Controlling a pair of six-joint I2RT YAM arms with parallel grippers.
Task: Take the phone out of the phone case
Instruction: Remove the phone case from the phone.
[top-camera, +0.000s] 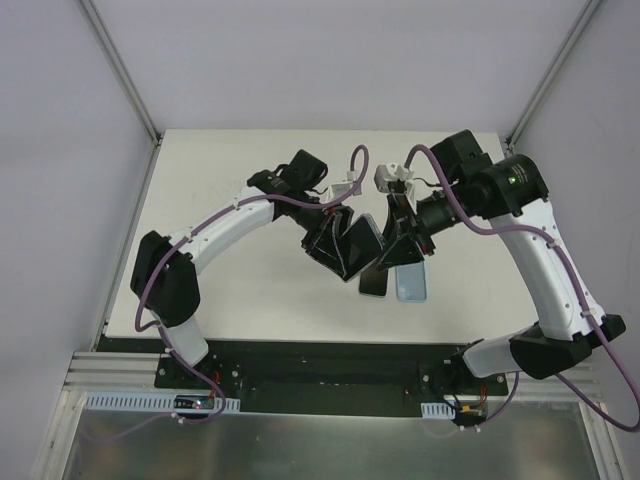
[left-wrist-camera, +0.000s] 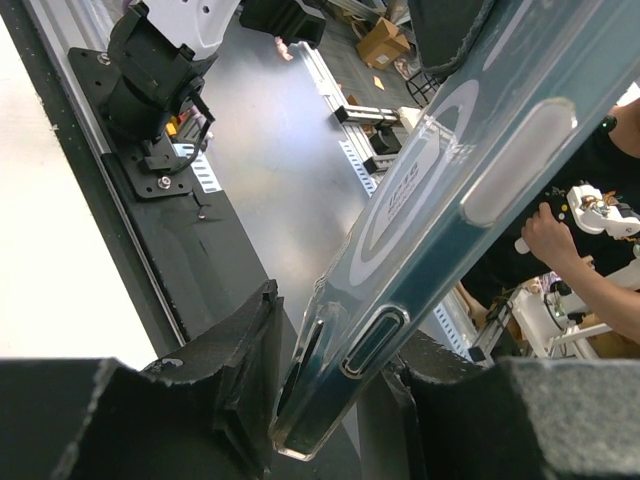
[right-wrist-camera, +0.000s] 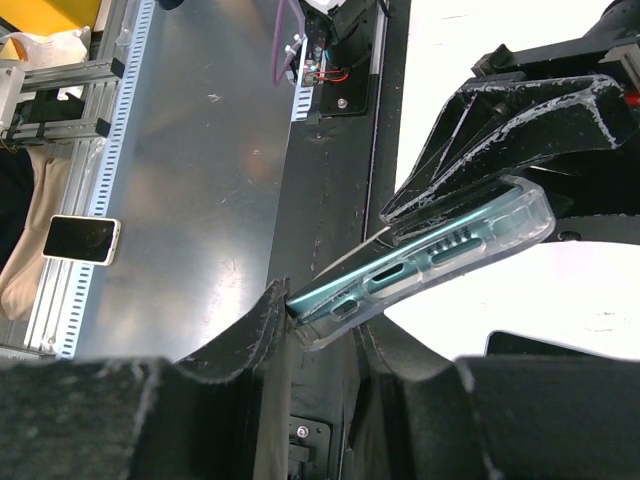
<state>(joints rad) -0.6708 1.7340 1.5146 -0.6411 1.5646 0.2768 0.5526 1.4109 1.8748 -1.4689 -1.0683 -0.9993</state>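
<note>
Top view: both arms meet over the middle of the desk (top-camera: 250, 300). The phone case (top-camera: 366, 236) hangs in the air between them, clear of the surface. The left gripper (top-camera: 335, 245) is at its 9 o'clock and the right gripper (top-camera: 398, 245) at its 3 o'clock.

Left wrist: jaws clamped on the front and back faces of the clear case, near one end. The case runs up toward 1 o'clock, its ringed back seen at a slant.

Right wrist: jaws clamped on the other end, at the 7 o'clock tip. The teal phone (right-wrist-camera: 430, 260) is fully seated in the case, port edge showing. The left gripper's black fingers (right-wrist-camera: 500, 120) pinch the 2 o'clock end.

A dark slab (top-camera: 373, 283) and a pale blue slab (top-camera: 410, 283) sit at 6 o'clock of the jaws. Cannot tell what they are.
</note>
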